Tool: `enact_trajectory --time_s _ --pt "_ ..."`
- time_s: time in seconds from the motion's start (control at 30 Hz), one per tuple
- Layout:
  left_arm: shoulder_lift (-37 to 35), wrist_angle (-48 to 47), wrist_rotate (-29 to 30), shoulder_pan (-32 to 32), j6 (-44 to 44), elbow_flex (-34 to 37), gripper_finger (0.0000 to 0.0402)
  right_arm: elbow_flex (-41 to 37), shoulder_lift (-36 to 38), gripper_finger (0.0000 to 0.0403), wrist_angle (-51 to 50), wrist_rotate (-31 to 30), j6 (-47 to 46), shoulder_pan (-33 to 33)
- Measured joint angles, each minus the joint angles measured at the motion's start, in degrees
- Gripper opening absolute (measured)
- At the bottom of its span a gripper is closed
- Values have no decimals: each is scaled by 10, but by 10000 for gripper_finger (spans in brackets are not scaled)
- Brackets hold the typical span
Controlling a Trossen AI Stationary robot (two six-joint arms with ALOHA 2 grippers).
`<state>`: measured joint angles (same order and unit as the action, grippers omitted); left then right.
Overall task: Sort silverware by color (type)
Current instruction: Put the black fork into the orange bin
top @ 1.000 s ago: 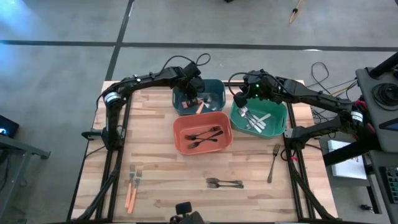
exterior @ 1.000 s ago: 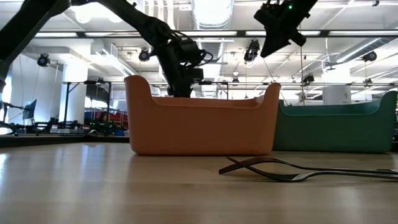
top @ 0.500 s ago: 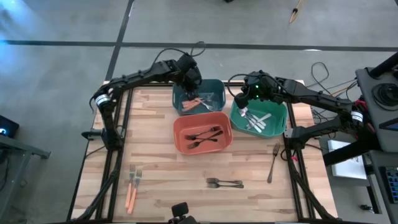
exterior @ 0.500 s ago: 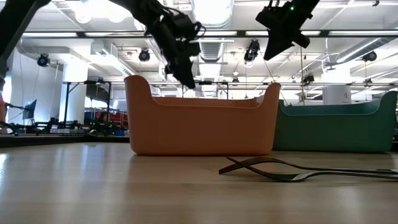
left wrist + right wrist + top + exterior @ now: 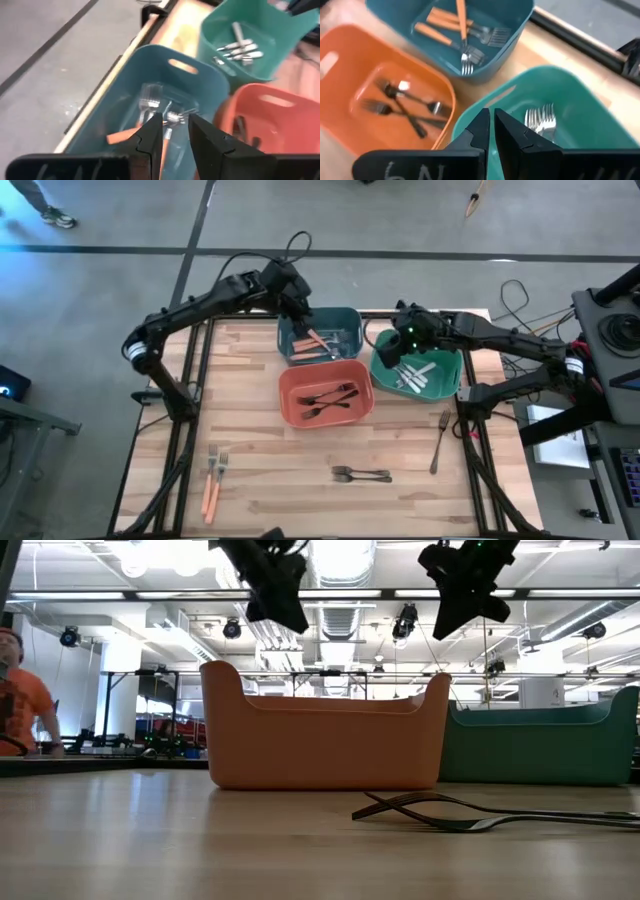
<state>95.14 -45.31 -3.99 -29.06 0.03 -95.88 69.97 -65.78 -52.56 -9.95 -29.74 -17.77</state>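
Observation:
Three bins stand at the table's far middle: a teal bin (image 5: 345, 320) with orange-handled forks (image 5: 445, 22), an orange-red bin (image 5: 290, 405) with black forks (image 5: 405, 107), and a green bin (image 5: 452, 375) with silver forks (image 5: 540, 120). On the table lie two orange-handled forks (image 5: 212, 480) and black forks (image 5: 360, 474). My left gripper (image 5: 297, 305) hangs open and empty above the teal bin's far left corner (image 5: 175, 125). My right gripper (image 5: 393, 350) hovers shut and empty over the green bin's left rim (image 5: 491, 120).
The three bins stand close together, the orange-red bin (image 5: 320, 740) nearest. Bare wooden table (image 5: 250, 430) lies between the bins and the loose forks near the front edge. A person in an orange shirt (image 5: 15, 700) shows in the room beyond the table.
My left gripper has risen out of the teal bin. An orange-handled fork that was under it now lies in the teal bin. My right gripper has turned a little above the green bin.

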Motion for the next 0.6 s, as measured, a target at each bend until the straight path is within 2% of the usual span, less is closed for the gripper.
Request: enact_trajectory --time_s 0.23,0.47,0.6 --pt "-26 -30 7 74 -59 9 76 0 0 18 -30 2 -50 65" --pt "-53 -30 60 179 -128 45 76 0 0 18 -42 3 -99 120" --pt "-75 -28 85 232 -167 78 76 0 0 18 -43 30 -114 141"
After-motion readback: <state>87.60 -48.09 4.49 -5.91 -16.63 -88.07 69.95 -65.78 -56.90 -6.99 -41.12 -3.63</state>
